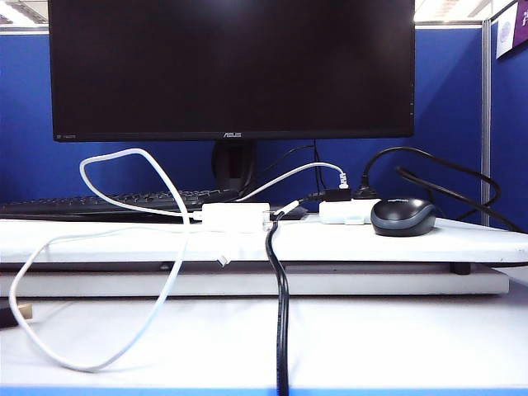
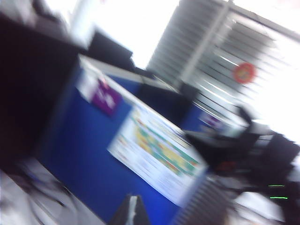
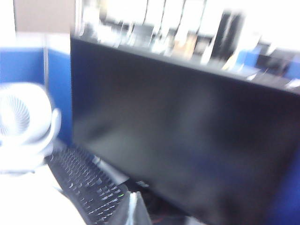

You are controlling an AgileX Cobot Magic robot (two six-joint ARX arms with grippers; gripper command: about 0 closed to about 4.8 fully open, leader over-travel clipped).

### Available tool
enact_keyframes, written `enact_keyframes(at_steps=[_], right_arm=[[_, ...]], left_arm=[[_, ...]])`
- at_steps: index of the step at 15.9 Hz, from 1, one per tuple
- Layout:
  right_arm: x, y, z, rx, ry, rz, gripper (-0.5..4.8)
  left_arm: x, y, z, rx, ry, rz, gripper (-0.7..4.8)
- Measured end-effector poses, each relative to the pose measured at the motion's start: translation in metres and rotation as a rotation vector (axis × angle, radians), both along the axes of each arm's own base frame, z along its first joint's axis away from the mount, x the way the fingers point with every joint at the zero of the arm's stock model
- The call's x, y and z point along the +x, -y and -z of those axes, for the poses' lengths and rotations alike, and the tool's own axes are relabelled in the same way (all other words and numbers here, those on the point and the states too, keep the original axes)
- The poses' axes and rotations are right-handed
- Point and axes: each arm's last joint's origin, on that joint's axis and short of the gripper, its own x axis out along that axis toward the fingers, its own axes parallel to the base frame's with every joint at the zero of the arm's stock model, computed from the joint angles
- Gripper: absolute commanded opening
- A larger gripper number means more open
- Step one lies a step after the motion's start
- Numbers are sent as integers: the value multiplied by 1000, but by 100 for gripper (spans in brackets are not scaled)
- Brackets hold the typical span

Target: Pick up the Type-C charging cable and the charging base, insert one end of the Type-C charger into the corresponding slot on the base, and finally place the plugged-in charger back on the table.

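The charging base (image 1: 235, 217) is a small white block lying on the raised board of the table (image 1: 396, 346). The Type-C charging cable (image 1: 136, 155) runs from the base's left side, arches up, and falls in a wide loop onto the table's lower surface. One silver-tipped end (image 1: 223, 261) hangs over the board's edge. Neither arm appears in the exterior view. My left gripper (image 2: 132, 211) is shut and empty, raised and facing a blue partition. My right gripper (image 3: 135, 208) is also shut and empty, lifted toward the monitor and keyboard. Both wrist views are blurred.
A large monitor (image 1: 231, 66) and a keyboard (image 1: 99, 204) stand behind the base. To its right lie a white power strip (image 1: 346, 212) with black plugs and a black mouse (image 1: 403, 217). A thick black cable (image 1: 282, 313) drops over the board to the front edge.
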Motion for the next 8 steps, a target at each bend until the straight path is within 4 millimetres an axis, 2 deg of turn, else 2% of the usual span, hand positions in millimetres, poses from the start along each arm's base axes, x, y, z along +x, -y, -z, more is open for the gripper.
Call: enact_keyframes(at_steps=[1, 2, 4, 5, 6, 8], right_arm=[[-28, 26, -1, 28, 24, 28, -1], [-51, 46, 6, 35, 31, 36, -1], [-66, 60, 37, 11, 1, 31, -1], [-68, 60, 52, 3, -17, 19, -1], [-63, 56, 86, -11, -66, 3, -1], [-47, 40, 153, -56, -141, -28, -1]], left_arm=[[-31, -7, 0, 22, 78, -110, -6], [-64, -14, 6, 59, 126, -233, -6], [-107, -25, 22, 123, 118, -413, -6], [-123, -30, 32, 158, 95, -506, -6], [-150, -37, 50, 215, 53, -628, -6], [-188, -46, 71, 258, 74, -743, -6]])
